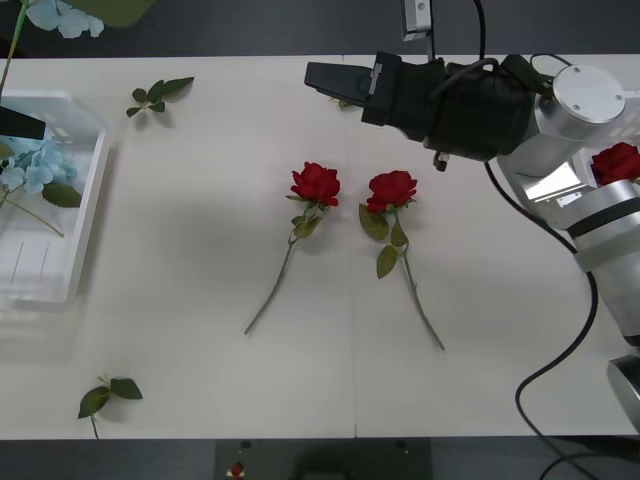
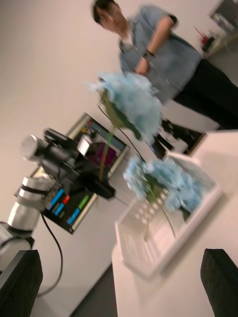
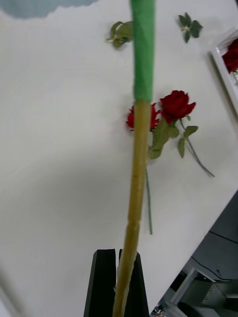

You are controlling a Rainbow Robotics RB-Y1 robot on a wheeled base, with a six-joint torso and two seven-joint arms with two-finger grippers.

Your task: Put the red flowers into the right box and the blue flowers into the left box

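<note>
My left gripper (image 3: 119,282) is shut on the thin stem of a blue flower (image 2: 130,101), which hangs above the left box (image 2: 148,257). In the front view this gripper (image 1: 20,125) is at the left edge, over the left box (image 1: 75,200). Another blue flower (image 1: 30,165) lies in that box. Two red flowers (image 1: 316,183) (image 1: 391,187) lie side by side mid-table, stems toward me. A further red flower (image 1: 615,160) shows past my right arm, and it lies in the right box (image 3: 225,74). My right gripper (image 1: 330,78) hovers open over the table's far side, pointing left.
Bare leaf sprigs lie at the far left (image 1: 158,95) and near the front left edge (image 1: 105,395). A person (image 2: 158,59) stands beyond the table, touching nothing. My right arm (image 1: 590,170) and its cable cover the right side.
</note>
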